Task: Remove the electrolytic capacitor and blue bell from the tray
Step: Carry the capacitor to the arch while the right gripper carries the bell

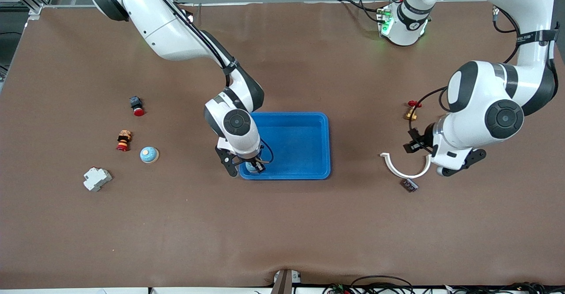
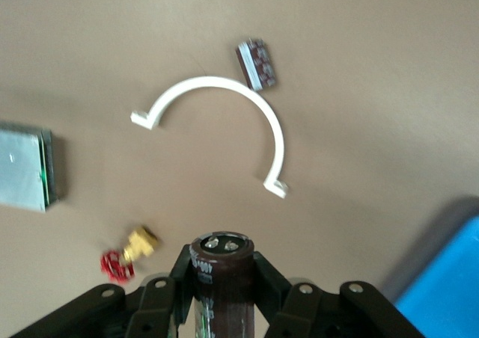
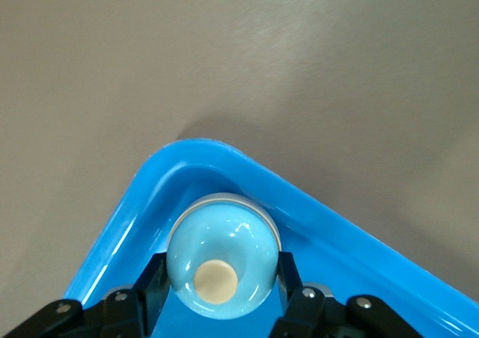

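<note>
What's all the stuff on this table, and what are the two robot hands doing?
blue tray: one, blue, mid-table.
bell: one, pale blue, in the right gripper, over a tray corner.
second bell: one, pale blue, toward the right arm's end.
red push button: one, black and red, farther from the camera than that bell.
red-and-yellow part: one, beside that bell.
white block: one, nearest the camera at that end.
capacitor: one, dark brown, in the left gripper.
white half-ring clip: one, toward the left arm's end.
small brown component: one, beside the clip.
brass valve: one, red-handled.
right gripper: shut on the bell.
left gripper: shut on the capacitor, above the table by the clip.
</note>
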